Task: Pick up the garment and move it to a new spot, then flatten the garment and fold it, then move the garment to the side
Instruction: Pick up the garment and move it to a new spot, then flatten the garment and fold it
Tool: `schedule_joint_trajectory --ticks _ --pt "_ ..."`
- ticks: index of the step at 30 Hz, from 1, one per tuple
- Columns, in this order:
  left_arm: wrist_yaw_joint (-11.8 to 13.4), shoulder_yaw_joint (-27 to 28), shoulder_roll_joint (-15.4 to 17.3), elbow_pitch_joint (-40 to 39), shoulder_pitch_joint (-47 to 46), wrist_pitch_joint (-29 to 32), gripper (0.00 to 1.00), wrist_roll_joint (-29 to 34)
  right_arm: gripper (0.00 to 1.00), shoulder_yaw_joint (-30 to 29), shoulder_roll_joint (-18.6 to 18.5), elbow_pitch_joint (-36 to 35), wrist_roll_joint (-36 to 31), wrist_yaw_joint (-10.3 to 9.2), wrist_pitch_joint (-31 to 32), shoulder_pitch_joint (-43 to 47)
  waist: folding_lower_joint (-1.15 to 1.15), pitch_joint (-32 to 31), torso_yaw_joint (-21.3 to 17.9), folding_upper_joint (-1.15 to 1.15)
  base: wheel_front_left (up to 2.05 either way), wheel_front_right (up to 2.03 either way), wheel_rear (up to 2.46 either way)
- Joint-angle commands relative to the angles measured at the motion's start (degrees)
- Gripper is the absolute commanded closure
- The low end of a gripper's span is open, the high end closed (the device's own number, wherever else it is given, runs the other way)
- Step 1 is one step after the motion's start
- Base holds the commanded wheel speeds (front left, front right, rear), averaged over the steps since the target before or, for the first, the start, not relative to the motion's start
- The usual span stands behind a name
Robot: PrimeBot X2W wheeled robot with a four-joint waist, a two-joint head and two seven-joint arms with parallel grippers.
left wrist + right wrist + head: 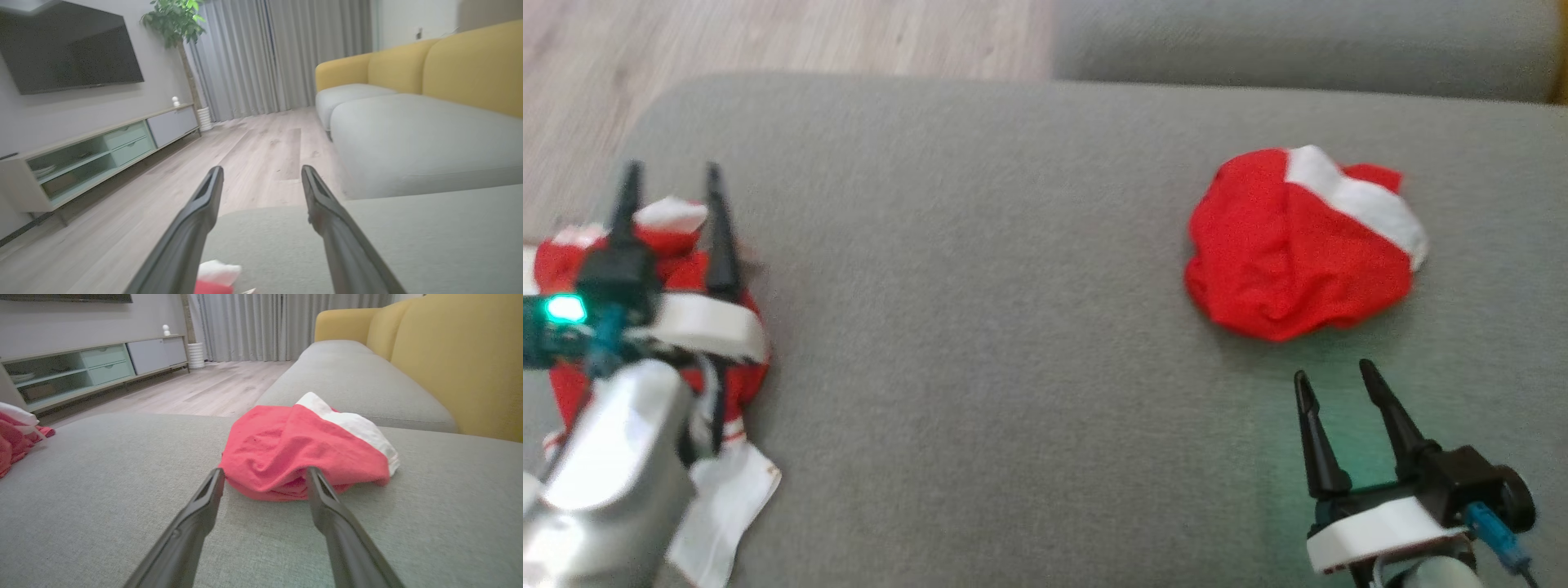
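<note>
Item: red-and-white garment (1290,253), a crumpled heap on the grey sofa seat (980,245).
Position: straight ahead of my right gripper (1331,370), just beyond its fingertips and not touching. The white band lies far-right, and there is no clear long axis.
Right gripper: spread wide, empty, the nearer arm.
Left gripper (671,169): spread wide, gripping nothing, over a second red garment (556,265), well apart.

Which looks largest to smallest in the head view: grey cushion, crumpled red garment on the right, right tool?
1. Grey cushion.
2. Crumpled red garment and right tool: similar span, tool nearer the camera, so unranked.
</note>
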Motion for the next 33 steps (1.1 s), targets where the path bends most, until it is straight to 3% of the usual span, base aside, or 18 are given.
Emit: schedule_joint_trajectory --ticks 1,7,12,13,15,23,33 --pt "0.3 3.1 1.3 -3.8 0.0 -0.6 0.00 1.5 0.00 1.6 0.3 -1.3 0.7 -0.05 -0.2 -1.6 0.00 -3.1 -2.6 0.00 0.00 0.00 0.00" --pt "0.4 5.5 -2.4 -12.6 9.7 -0.6 0.00 2.1 0.00 2.8 0.9 -0.6 2.0 -0.05 -0.2 -1.4 0.00 -7.5 -9.4 0.00 0.00 0.00 0.00" --pt "3.5 8.2 -8.2 -19.6 20.4 -0.6 0.00 5.7 0.00 3.8 1.0 -1.1 3.4 -0.05 -0.2 -1.2 0.00 -9.3 -13.5 0.00 0.00 0.00 0.00" --pt "4.1 10.1 -10.9 -21.6 24.8 -0.6 0.00 7.6 0.00 4.4 1.0 -1.0 3.4 -0.05 -0.2 -0.8 0.00 -10.1 -14.4 0.00 0.00 0.00 0.00" --pt "3.9 10.9 -12.3 -22.7 27.0 -0.6 0.00 8.8 0.00 4.4 1.0 -1.1 3.5 -0.05 -0.2 -0.6 0.00 -10.5 -14.6 0.00 0.00 0.00 0.00" --pt "0.5 16.4 -21.4 -24.3 41.9 -0.6 0.00 17.6 0.00 4.7 1.0 -0.7 3.6 -0.05 -0.2 2.2 0.00 -13.2 -13.5 0.00 0.00 0.00 0.00" --pt "-4.5 20.0 -24.4 -22.0 45.4 -0.6 0.00 24.7 0.00 4.5 1.0 -0.4 3.9 -0.05 -0.2 4.1 0.00 -14.0 -10.8 0.00 0.00 0.00 0.00"
